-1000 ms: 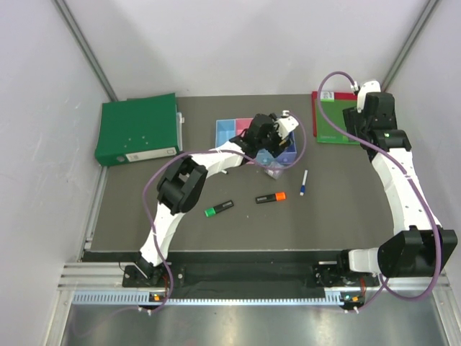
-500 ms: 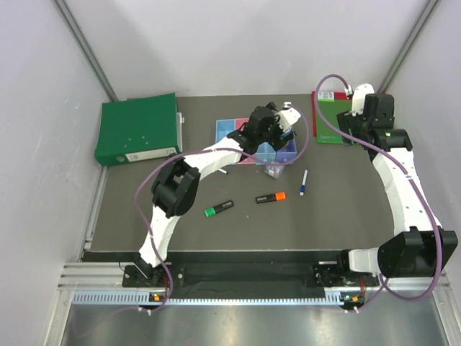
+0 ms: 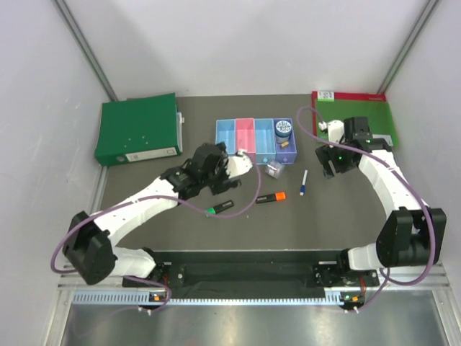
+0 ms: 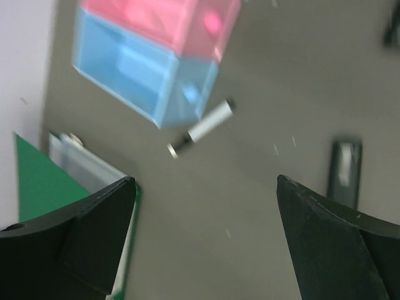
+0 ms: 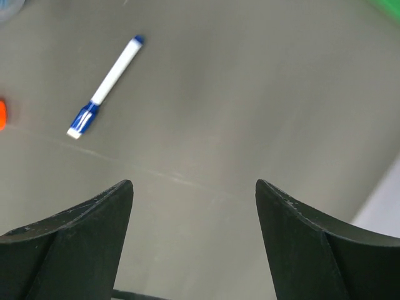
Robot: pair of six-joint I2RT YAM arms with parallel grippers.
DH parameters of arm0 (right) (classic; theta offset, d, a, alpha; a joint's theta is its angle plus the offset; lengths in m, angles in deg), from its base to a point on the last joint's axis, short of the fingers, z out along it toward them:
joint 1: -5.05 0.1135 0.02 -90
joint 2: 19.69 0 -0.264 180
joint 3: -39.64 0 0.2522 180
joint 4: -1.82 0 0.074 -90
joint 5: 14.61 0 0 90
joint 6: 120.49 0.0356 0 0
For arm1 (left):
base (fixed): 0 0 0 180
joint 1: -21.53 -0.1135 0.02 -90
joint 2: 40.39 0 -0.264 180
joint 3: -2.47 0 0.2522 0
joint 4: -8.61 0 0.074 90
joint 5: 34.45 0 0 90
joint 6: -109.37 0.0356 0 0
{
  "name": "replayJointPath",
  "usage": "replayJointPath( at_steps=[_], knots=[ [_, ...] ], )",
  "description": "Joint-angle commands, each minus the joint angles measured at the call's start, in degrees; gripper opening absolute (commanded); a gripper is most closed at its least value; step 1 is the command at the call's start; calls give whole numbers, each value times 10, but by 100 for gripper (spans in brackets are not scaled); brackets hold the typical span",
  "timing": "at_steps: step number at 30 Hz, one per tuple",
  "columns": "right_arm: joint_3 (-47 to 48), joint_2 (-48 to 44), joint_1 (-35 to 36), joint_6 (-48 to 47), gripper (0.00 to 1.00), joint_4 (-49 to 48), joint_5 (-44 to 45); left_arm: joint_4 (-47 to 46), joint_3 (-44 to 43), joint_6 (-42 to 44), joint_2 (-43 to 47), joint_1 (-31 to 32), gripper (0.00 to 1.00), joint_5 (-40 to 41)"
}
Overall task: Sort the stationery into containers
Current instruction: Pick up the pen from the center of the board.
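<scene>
1. The dark grey surface [image 3: 346, 209] carries a row of four joined translucent plastic trays [image 3: 245, 137]; the round blue-grey tin [image 3: 283, 130] sits in the purple-blue end one.
2. The left pincer [image 4: 205, 200] is spread wide and empty, with the black-white marker [image 4: 201, 128] ahead of it.
3. The right pincer [image 5: 194, 187] is spread wide and empty, near the blue-white pen [image 5: 106, 86].

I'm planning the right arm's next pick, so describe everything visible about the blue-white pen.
The pen is slim and looks like plastic, with a white barrel, a dark blue cap at one end and a small blue tip at the other. It lies flat on the grey table, touching nothing. In the top view it sits right of the orange-capped highlighter and nearer than the trays. The right gripper hangs open above the table beside it, empty.
</scene>
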Motion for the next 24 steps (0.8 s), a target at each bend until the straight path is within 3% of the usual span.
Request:
replayJointPath(
  at_steps=[1, 8, 24],
  knots=[
    [-17, 12, 43, 32, 78, -38, -4, 89, 51, 13, 69, 1, 99, 39],
    [-40, 65, 92, 59, 76, -83, 11, 164, 55, 25, 109, 1, 99, 35],
    [-33, 192, 143, 106, 70, -152, 48, 185, 41, 50, 109, 1, 99, 20]
  ],
)
